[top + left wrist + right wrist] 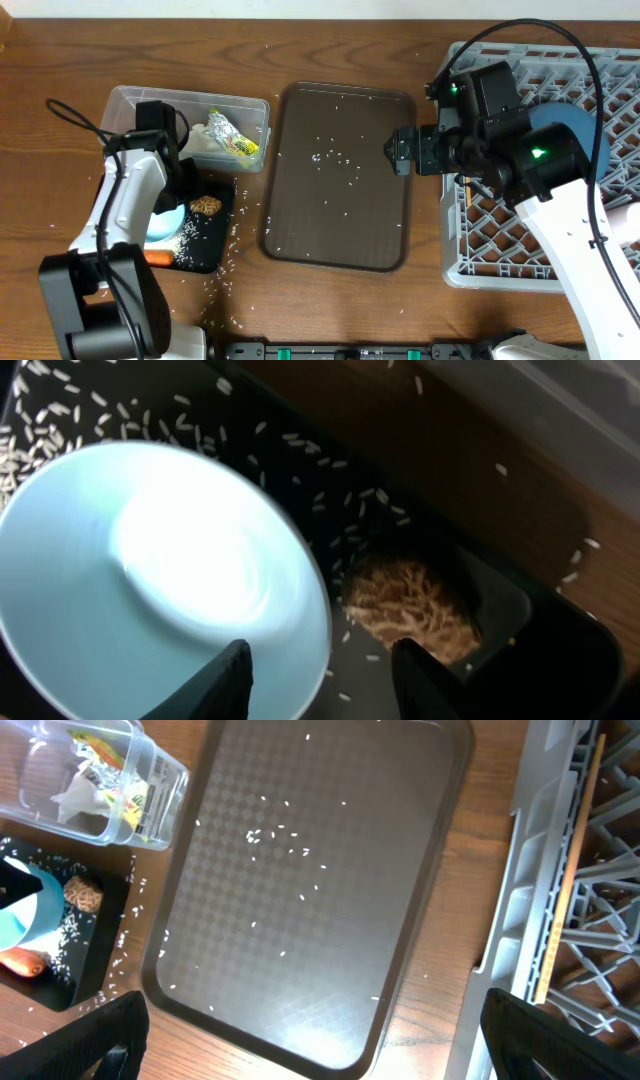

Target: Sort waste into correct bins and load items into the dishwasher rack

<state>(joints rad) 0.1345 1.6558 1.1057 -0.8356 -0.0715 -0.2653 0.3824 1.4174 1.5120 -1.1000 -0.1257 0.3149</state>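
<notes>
With left gripper [320, 647] part-open, straddling white bowl [150, 580] rim; risking thin-edge slip, tipping onto brown food lump [410, 610], scattering rice grains [355, 535]. Holding right gripper [315, 1010] wide above serving tray [330, 820].

I see: pale-blue round cup [150, 590]; brown food lump [410, 605]; white rice grains [340, 495]; shallow black rectangular tray [560, 660]; diamond-patterned dark-brown serving tray [340, 950].
</notes>
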